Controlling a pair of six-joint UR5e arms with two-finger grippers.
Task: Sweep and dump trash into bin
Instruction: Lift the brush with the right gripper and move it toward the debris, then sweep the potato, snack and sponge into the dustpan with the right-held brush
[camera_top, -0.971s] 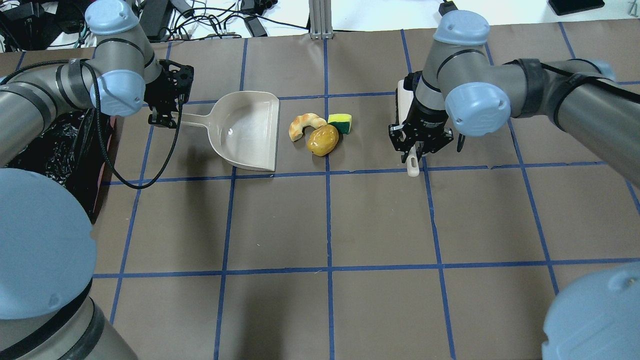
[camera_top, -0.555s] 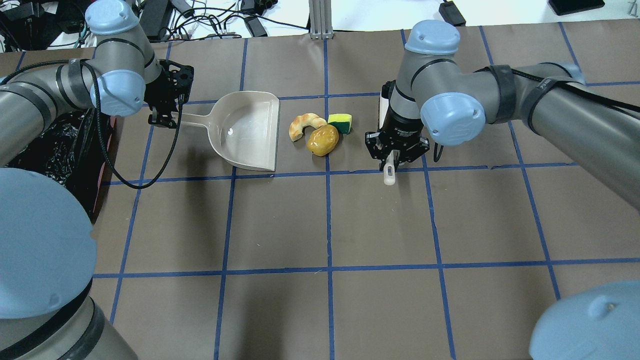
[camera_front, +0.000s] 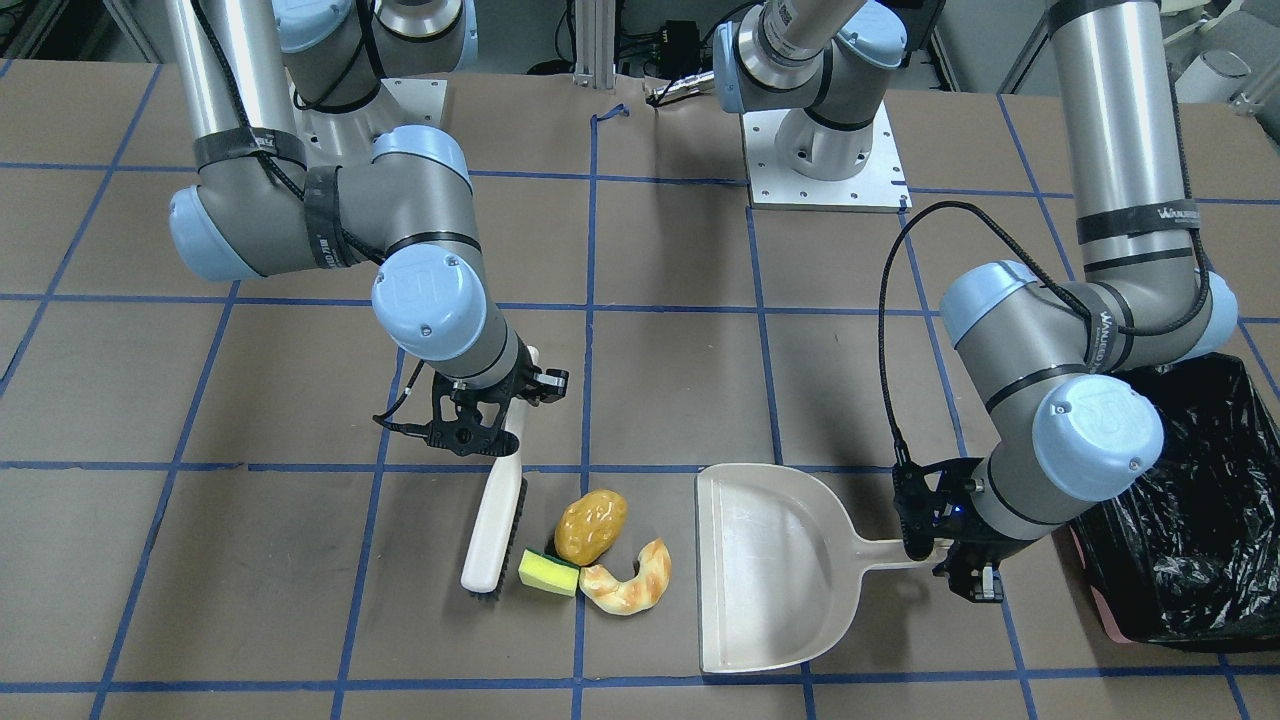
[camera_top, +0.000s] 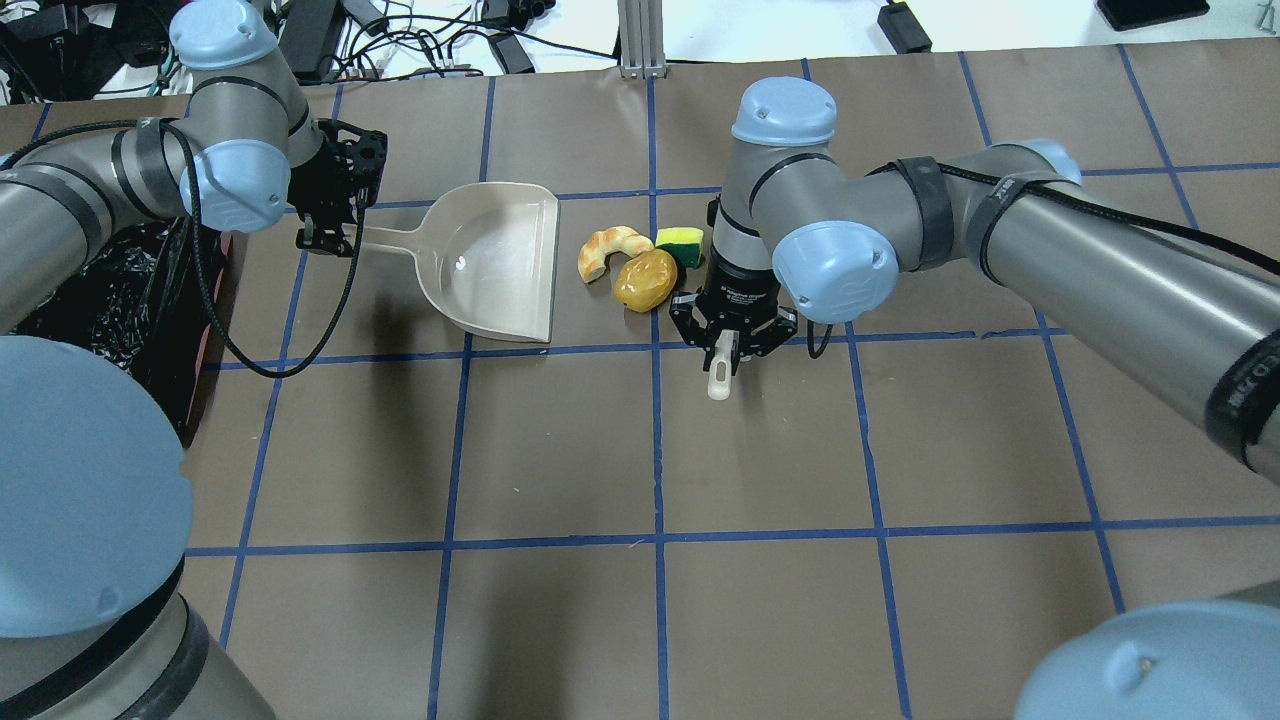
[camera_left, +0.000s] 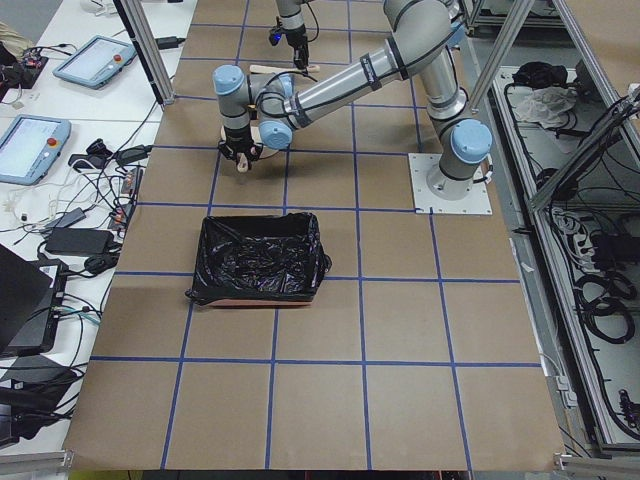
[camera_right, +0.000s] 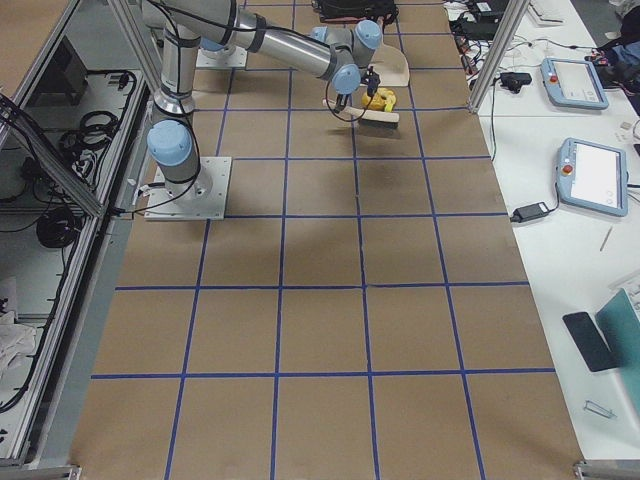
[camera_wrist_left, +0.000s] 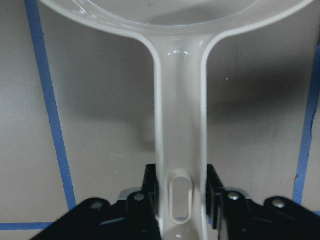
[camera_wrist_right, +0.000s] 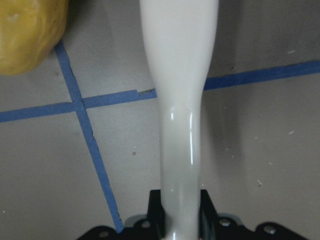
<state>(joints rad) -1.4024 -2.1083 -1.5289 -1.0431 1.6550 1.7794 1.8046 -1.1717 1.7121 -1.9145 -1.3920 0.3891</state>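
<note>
In the overhead view the right arm's wrist covers the white long-handled brush (camera_top: 718, 384) except its handle tip, plus a corner of the yellow green-backed sponge (camera_top: 680, 240). The left arm hides much of the black-bagged rectangular bin (camera_top: 100, 295) on the tabletop to the robot's left. Wrist views crop the beige plastic dustpan (camera_wrist_left: 180, 125) and the golden-brown lumpy potato (camera_wrist_right: 27, 32).

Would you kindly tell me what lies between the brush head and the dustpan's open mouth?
All three trash items: the sponge beside the brush, then the potato and the croissant nearer the dustpan. The front-facing view shows it best.
</note>
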